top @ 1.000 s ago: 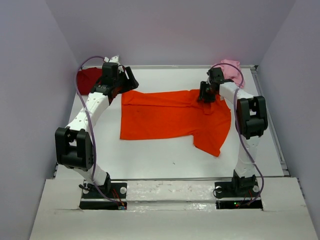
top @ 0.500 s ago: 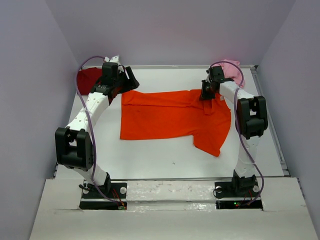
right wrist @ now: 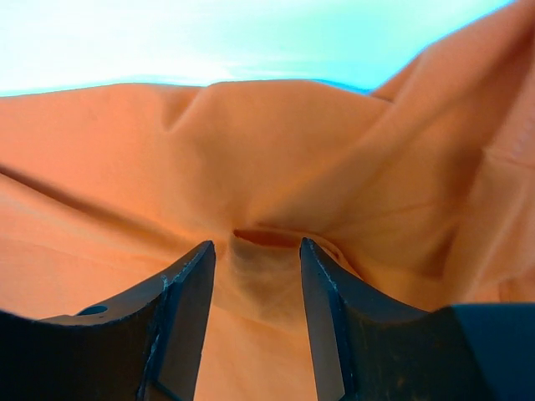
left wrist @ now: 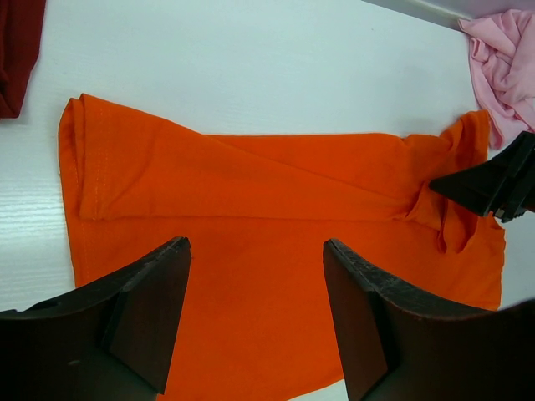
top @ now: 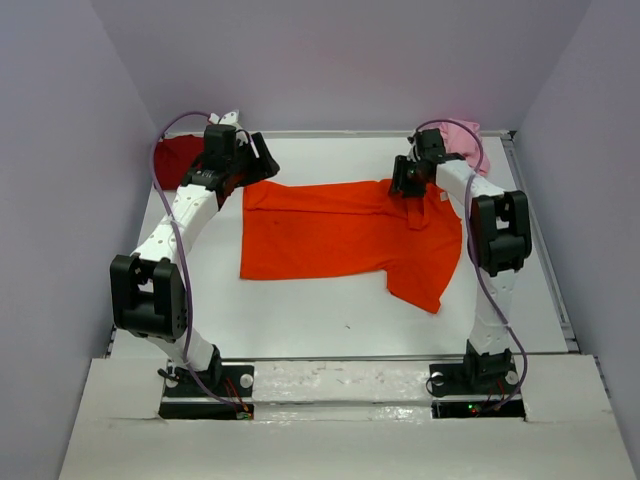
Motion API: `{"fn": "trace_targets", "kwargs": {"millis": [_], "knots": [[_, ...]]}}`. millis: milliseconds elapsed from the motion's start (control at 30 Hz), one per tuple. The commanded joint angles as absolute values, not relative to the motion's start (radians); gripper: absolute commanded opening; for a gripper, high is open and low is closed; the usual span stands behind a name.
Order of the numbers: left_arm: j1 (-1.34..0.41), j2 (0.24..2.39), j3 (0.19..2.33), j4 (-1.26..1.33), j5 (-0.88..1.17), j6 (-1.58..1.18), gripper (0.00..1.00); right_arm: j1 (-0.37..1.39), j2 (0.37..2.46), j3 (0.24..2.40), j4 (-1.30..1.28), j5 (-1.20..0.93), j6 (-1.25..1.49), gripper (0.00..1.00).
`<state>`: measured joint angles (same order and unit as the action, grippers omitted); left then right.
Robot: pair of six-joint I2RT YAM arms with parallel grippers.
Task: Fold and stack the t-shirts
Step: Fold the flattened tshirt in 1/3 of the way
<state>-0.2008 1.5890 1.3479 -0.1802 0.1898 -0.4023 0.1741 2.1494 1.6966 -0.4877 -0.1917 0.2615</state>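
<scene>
The bright orange t-shirt [top: 340, 230] lies spread across the table's middle, with its far edge folded over [left wrist: 251, 159]. My left gripper [top: 255, 165] hangs open above its left part [left wrist: 255, 246], nothing between the fingers. My right gripper [top: 405, 183] sits low on the shirt's far right edge, also seen from the left wrist [left wrist: 493, 184]. Its jaws stand open [right wrist: 257, 246] astride a raised pucker of orange cloth [right wrist: 267, 276]. The dark red t-shirt [top: 178, 155] lies at the back left. The pale pink t-shirt [top: 462, 135] is bunched at the back right.
Grey walls close in the white table [top: 330, 310] on the left, back and right. A metal rail [top: 540, 240] runs along the table's right side. The orange shirt's sleeve [top: 425, 285] trails toward the front right.
My right gripper has shifted slightly back and left along the orange shirt's far edge. The left arm has not moved.
</scene>
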Motion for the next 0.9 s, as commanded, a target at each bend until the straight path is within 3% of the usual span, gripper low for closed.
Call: {"fn": "trace_targets", "kwargs": {"millis": [0,233,300,600,867], "knots": [[-0.201,1.552,1.331,-0.150,0.216,-0.396,0.74,0.202,2.177,1.773,-0.479,-0.213,0.267,0.51],[-0.201,1.551,1.331,-0.152,0.219,-0.394,0.74,0.212,2.221,1.806,-0.491,-0.210,0.275,0.45],[-0.201,1.552,1.333,-0.150,0.219,-0.393,0.74,0.212,2.218,1.799,-0.492,-0.201,0.272,0.33],[-0.201,1.554,1.331,-0.150,0.222,-0.394,0.74,0.212,2.186,1.775,-0.502,-0.152,0.256,0.00],[-0.199,1.557,1.330,-0.150,0.222,-0.394,0.74,0.212,2.068,1.686,-0.506,-0.117,0.256,0.00]]}}
